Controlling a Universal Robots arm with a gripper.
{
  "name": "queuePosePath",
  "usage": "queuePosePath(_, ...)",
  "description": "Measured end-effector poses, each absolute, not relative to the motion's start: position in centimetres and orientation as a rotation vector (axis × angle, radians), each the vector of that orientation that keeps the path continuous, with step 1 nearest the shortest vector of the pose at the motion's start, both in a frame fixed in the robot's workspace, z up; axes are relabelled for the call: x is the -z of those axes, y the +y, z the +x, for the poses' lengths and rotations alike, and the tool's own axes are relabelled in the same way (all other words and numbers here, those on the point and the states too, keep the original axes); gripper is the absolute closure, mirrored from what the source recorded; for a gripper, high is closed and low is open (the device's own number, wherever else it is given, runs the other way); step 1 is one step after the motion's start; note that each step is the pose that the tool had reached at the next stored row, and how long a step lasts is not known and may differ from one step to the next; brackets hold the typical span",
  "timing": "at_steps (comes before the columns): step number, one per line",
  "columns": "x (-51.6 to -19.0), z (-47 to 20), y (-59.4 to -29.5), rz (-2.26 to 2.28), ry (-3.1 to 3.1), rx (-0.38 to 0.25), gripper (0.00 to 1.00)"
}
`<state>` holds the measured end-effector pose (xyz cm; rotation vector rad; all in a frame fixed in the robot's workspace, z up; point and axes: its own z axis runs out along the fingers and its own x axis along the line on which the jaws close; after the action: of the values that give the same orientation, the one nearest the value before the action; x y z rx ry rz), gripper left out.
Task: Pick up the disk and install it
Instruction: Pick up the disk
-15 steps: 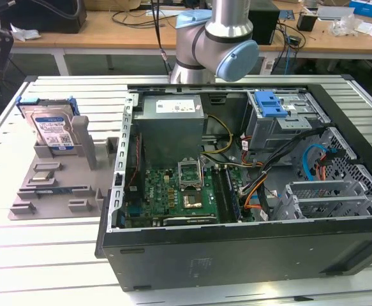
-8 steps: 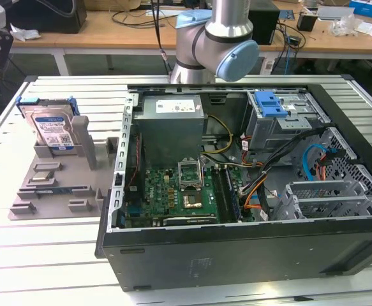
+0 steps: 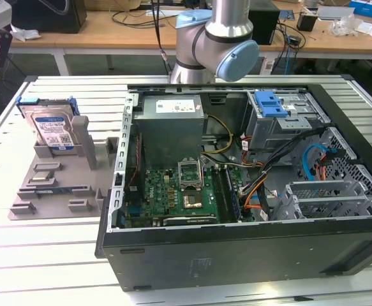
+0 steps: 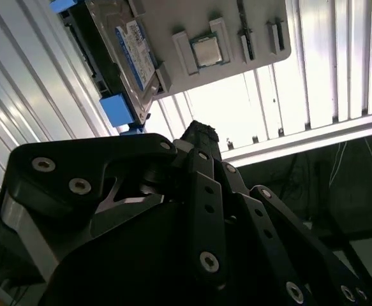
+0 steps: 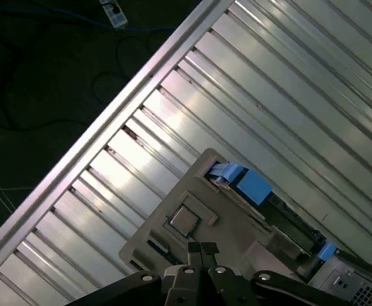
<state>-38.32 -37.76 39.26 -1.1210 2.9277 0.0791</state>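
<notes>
One disk (image 3: 53, 126) is all I have to deal with. It stands on edge, leaning back a little, in a slot at the far end of the grey holder (image 3: 58, 185). The holder lies on the slatted table (image 3: 39, 261) toward the far corner on the exterior view's left, just beside the open computer case (image 3: 237, 255). In the first wrist view the gripper (image 5: 201, 247) is aimed at the holder and hangs well apart from the disk. Its fingertips look pressed together with nothing between them, though I see too little of them to swear to it. I judge the disk to be stiff and rather dense for its size: a metal body that will not give under the pads, with smooth faces that could slip in a light pinch. It will not forgive a knock or a drop. The blue plastic rails along its sides are, I would guess, springy and meant to flex, so I would not clamp on them or on their end tabs. The upper half stands free of the slot, so I would pinch there, squarely across the two broad flat faces and centred between the rails. That way it lifts straight without tilting or scraping the holder.
</notes>
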Motion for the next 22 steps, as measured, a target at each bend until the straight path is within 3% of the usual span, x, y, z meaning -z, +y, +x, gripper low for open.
queuePosePath(22,-39.26,-38.32,-37.76,-1.546,2.736,-0.08,0.89)
